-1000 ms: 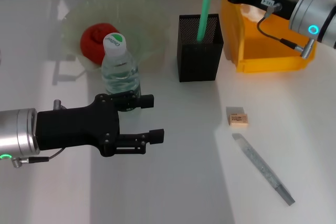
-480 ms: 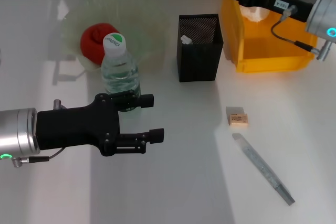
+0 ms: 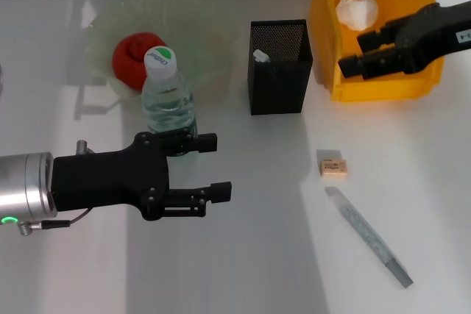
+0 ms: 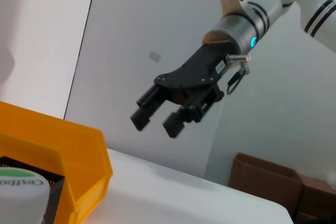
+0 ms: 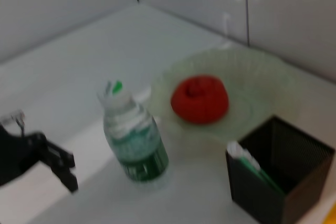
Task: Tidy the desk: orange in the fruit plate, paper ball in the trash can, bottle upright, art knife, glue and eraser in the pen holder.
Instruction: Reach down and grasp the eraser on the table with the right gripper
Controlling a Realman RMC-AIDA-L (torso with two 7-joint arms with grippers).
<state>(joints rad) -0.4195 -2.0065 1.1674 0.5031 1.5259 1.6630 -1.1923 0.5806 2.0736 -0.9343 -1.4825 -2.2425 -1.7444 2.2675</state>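
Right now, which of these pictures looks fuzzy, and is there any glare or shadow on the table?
The right wrist view is soft all over; the bottle and the red fruit have smeared edges. The head view is crisp, with a pale sheen on the table and soft shadows beside the eraser and knife. The left wrist view is sharp too.

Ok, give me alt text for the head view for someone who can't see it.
An open black right gripper hovers over a yellow plastic bin holding a white paper ball. A tan eraser and grey art knife lie on the white desk.

Glossy white desk (image 3: 243,255), black wire-mesh pen holder (image 3: 280,79), clear plastic bottle (image 3: 168,104), matt black left claw (image 3: 210,166)
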